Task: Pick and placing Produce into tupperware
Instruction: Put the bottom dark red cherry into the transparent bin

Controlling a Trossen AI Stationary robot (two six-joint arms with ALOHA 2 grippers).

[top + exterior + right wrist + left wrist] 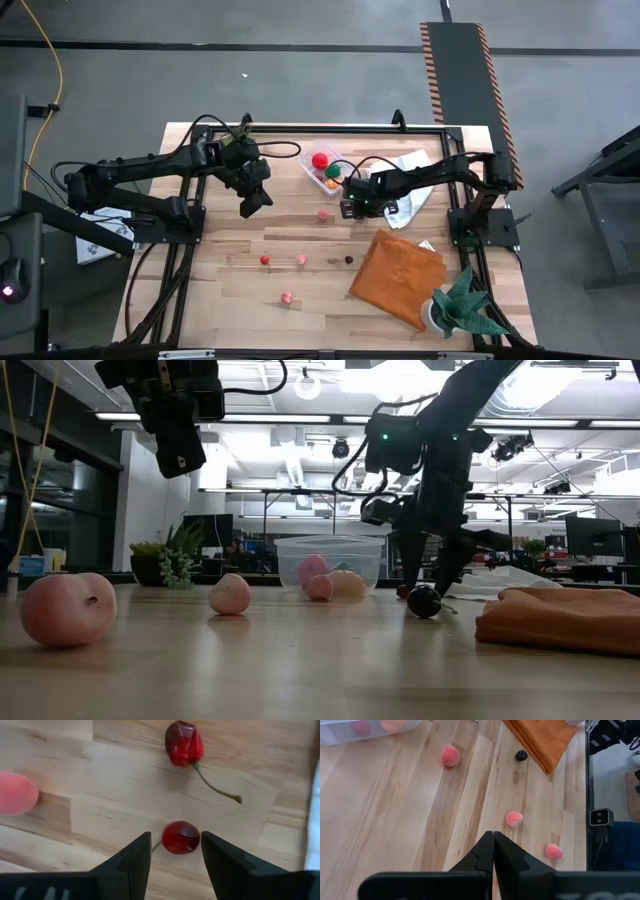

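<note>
While the right pincer (176,851) hangs low over the desk (230,285) with its fingers apart around a red cherry (181,837), nothing is gripped yet. That cherry is round and slick-looking, so closing off-centre could squirt it away; its stem points away from the second cherry (184,743). The tupperware (322,172) sits near the far edge, already holding some produce. Raised above the desk's left part, the left pincer (493,851) is closed and empty.

left claw (493,851) closed, raised | right claw (176,851) parted, low
</note>
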